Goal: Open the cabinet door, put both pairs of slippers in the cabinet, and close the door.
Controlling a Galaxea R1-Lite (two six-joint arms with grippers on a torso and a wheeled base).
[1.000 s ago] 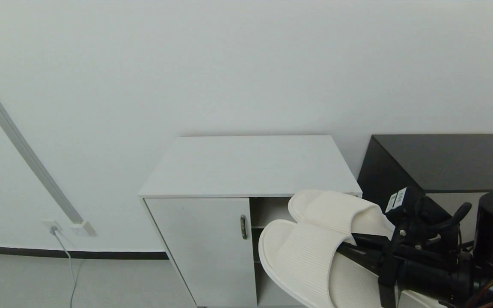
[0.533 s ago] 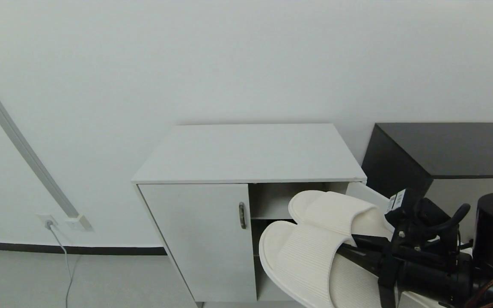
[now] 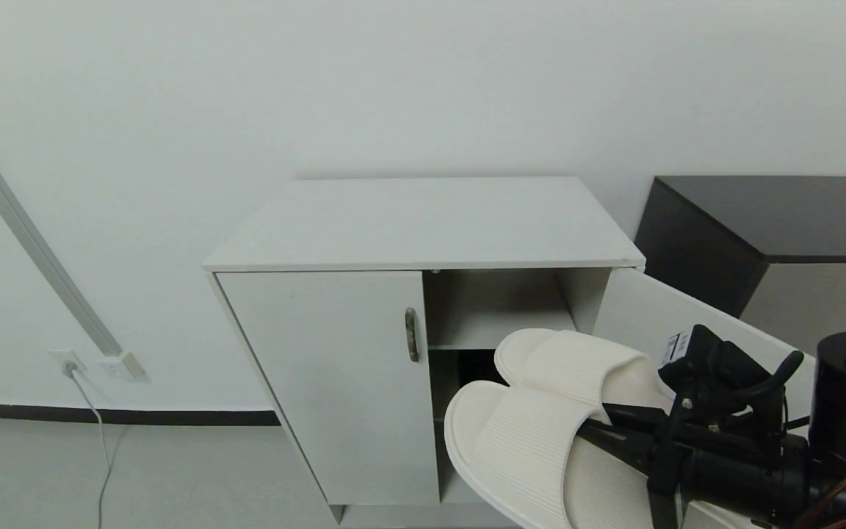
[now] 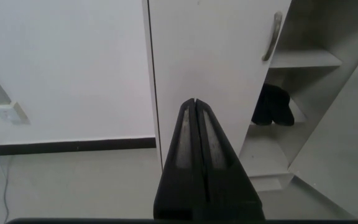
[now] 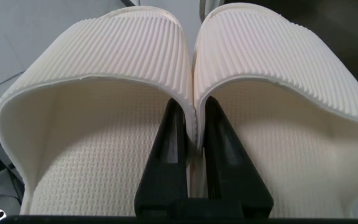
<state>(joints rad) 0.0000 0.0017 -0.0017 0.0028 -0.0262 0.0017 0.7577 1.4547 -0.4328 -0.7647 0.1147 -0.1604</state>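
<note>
A white cabinet [image 3: 423, 220] stands against the wall. Its left door [image 3: 320, 382] with a dark handle [image 3: 410, 334] is closed, and its right door [image 3: 658, 316] is swung open to the right. A pair of cream ribbed slippers [image 3: 533, 433] hangs in front of the open compartment, toes toward it. My right gripper [image 5: 195, 118] is shut on the two inner walls of the cream slippers [image 5: 135, 68], pinching them together. A dark pair of slippers [image 4: 272, 106] lies on a lower shelf inside. My left gripper [image 4: 195, 106] is shut and empty, low before the closed door.
A black table [image 3: 775, 213] stands to the right of the cabinet, behind the open door. On the wall to the left are a socket with a cable [image 3: 67, 361] and a slanted grey duct [image 3: 26, 235]. Bare floor lies left of the cabinet.
The whole head view has shifted: the cabinet sits higher and larger in the picture, with more of the open compartment and right door showing. The cream pair stays in my right gripper.
</note>
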